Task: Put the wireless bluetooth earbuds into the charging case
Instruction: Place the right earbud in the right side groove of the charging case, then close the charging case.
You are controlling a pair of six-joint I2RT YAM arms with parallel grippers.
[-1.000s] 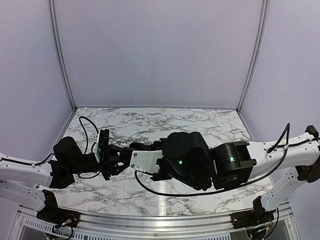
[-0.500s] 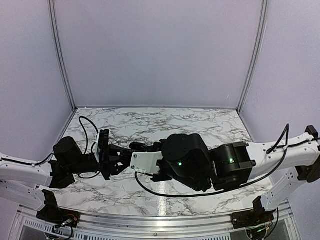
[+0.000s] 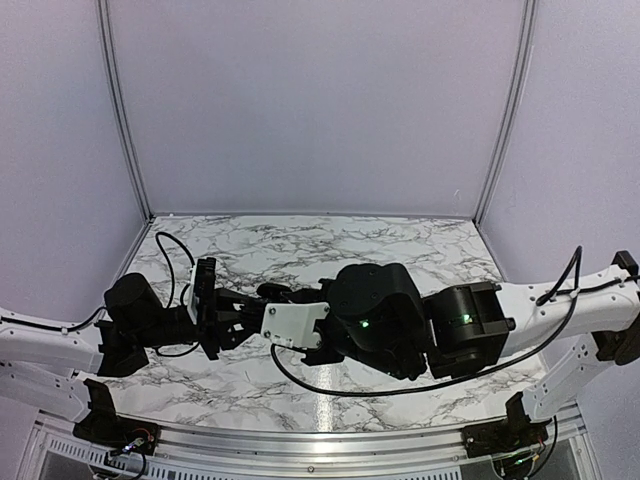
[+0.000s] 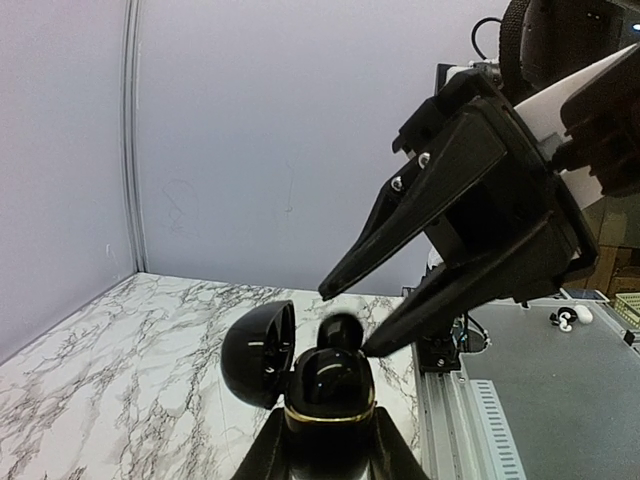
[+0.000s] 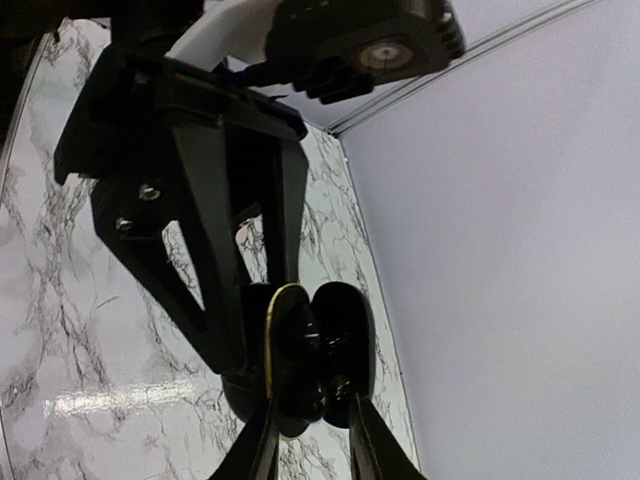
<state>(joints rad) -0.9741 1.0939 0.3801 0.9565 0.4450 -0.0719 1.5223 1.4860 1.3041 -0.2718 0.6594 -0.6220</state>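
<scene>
Black and glossy with a gold rim, the case (image 4: 325, 390) sits clamped between the fingers of my left gripper (image 4: 327, 420), held up off the marble table (image 4: 120, 380) with its lid (image 4: 258, 350) swung open. One earbud (image 4: 342, 328) hangs right at the mouth of the case, between the tips of my right gripper (image 4: 345, 322); I cannot tell whether those fingers pinch it or stand just clear. I judge this bud not yet seated, and I see a second one sitting in the case. My left wrist camera gives the open lid and bud; the overhead only shows both arms meeting, hiding the case
</scene>
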